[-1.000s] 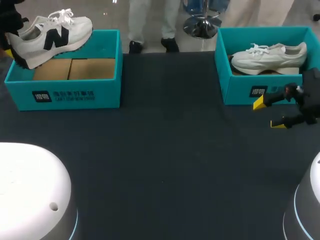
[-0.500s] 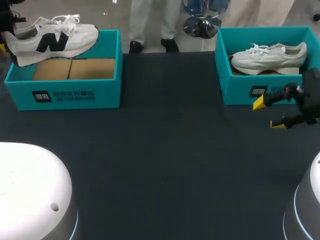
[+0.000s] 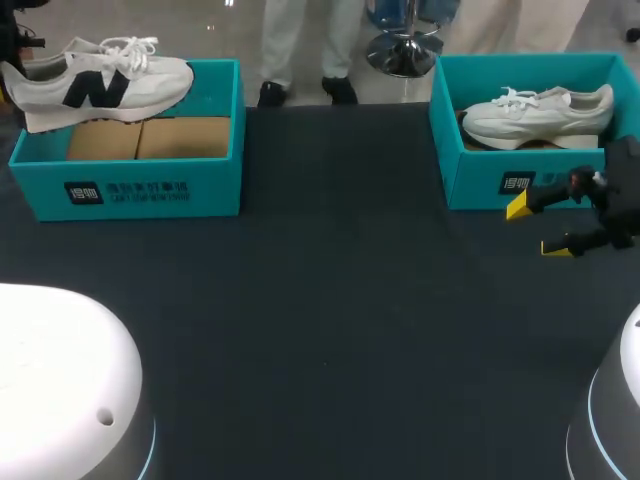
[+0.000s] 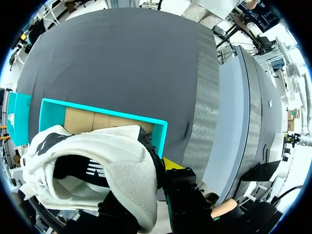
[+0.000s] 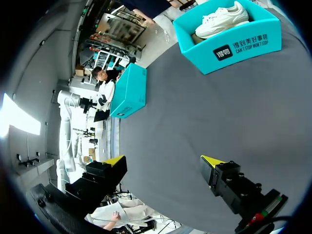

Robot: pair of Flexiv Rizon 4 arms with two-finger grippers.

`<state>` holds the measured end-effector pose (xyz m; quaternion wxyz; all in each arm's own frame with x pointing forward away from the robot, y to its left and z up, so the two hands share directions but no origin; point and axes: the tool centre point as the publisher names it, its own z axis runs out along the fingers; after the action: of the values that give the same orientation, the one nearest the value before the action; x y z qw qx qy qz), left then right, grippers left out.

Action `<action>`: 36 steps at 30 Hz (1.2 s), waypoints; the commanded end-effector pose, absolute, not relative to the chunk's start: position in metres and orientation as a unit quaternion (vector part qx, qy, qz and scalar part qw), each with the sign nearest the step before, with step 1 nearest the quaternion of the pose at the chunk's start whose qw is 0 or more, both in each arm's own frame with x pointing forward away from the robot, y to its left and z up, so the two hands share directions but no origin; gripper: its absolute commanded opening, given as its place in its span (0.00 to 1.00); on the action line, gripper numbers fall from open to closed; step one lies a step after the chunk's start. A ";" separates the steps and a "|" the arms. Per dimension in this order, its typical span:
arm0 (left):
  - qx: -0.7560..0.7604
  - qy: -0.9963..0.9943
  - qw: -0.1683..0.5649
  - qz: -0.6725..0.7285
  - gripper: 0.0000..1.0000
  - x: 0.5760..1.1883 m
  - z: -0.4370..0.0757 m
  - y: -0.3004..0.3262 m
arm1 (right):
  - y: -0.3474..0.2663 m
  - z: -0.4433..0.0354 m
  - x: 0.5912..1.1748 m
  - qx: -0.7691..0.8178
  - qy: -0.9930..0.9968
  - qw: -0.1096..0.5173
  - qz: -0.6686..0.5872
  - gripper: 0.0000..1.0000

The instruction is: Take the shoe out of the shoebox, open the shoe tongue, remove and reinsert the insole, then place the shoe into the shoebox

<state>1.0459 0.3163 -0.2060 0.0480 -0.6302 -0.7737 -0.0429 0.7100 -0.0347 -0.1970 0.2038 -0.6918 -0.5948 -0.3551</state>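
A white sneaker with a dark logo (image 3: pixel 100 78) hangs nearly level above the left teal shoebox (image 3: pixel 130 185), whose cardboard floor is bare. My left gripper (image 4: pixel 151 187) is shut on the sneaker's heel collar (image 4: pixel 112 170). One yellow fingertip (image 4: pixel 171 163) shows outside the heel and the other is hidden inside the shoe. In the head view that gripper sits at the far left edge, mostly cut off. My right gripper (image 3: pixel 537 228) stands open just in front of the right teal shoebox (image 3: pixel 480 180), with nothing between its fingers (image 5: pixel 163 161).
A second white sneaker (image 3: pixel 540 113) lies inside the right shoebox (image 5: pixel 229 41). The dark table cloth (image 3: pixel 330 300) stretches between the two boxes. My arms' white bases (image 3: pixel 60 380) rise at the front corners of the table.
The held sneaker has swung from heel-down to nearly level and shifted slightly left above the left box. The right arm has stayed still.
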 end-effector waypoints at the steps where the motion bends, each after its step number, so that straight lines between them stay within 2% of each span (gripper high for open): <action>1: -0.630 -0.774 0.053 -0.042 0.00 1.049 -0.203 0.316 | -0.034 -0.197 0.710 -0.693 -0.594 0.203 -0.354 1.00; 36: -0.710 -0.702 0.037 -0.043 0.00 1.055 -0.233 0.309 | -0.034 -0.197 0.710 -0.693 -0.594 0.203 -0.354 1.00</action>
<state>1.0541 0.3093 -0.2273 0.0402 -0.7107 -0.7012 -0.0395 0.7100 -0.0347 -0.1970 0.2038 -0.6918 -0.5948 -0.3551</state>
